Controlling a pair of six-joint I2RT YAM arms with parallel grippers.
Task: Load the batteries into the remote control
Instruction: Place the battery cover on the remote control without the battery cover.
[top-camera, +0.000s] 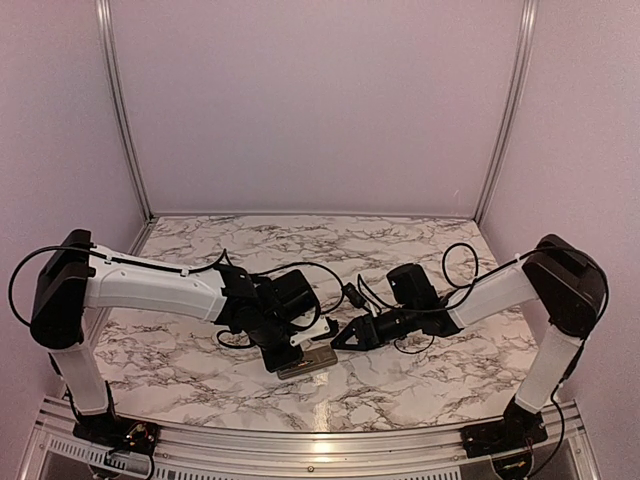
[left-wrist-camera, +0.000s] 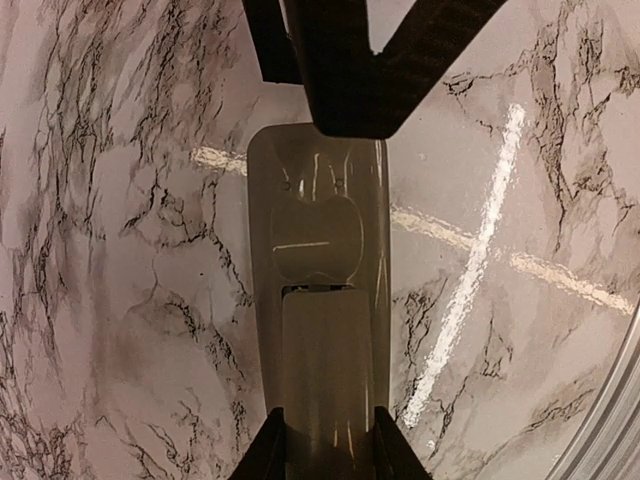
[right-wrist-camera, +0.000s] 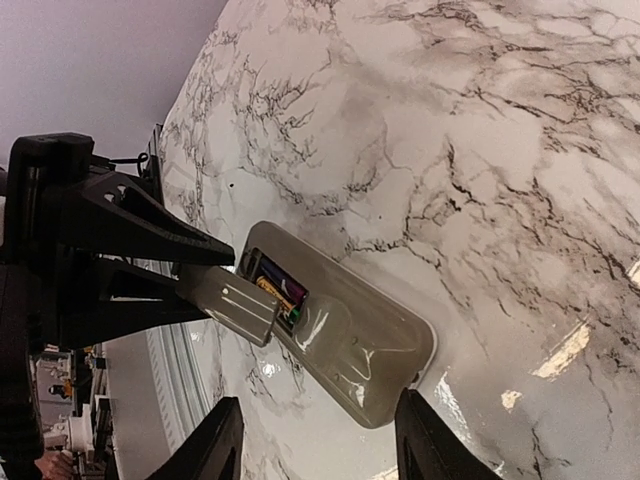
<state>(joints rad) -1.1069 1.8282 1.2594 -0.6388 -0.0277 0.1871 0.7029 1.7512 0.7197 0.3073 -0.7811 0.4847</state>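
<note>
The remote lies back-up on the marble table, near the front edge, between the two arms. The left gripper is pinched narrowly on the battery cover above the remote's end, one finger against each long side. At that end the battery bay stands open. The batteries sit inside it side by side, showing gold, purple and green, but their print is too small to read. The grey cover is tilted up off the bay, still touching its edge and lying between the left fingers. The right gripper hangs over the remote's other end, its fingers spread about halfway with nothing between them. The grey back carries a moulded hourglass-shaped recess – no lettering can be made out on it
</note>
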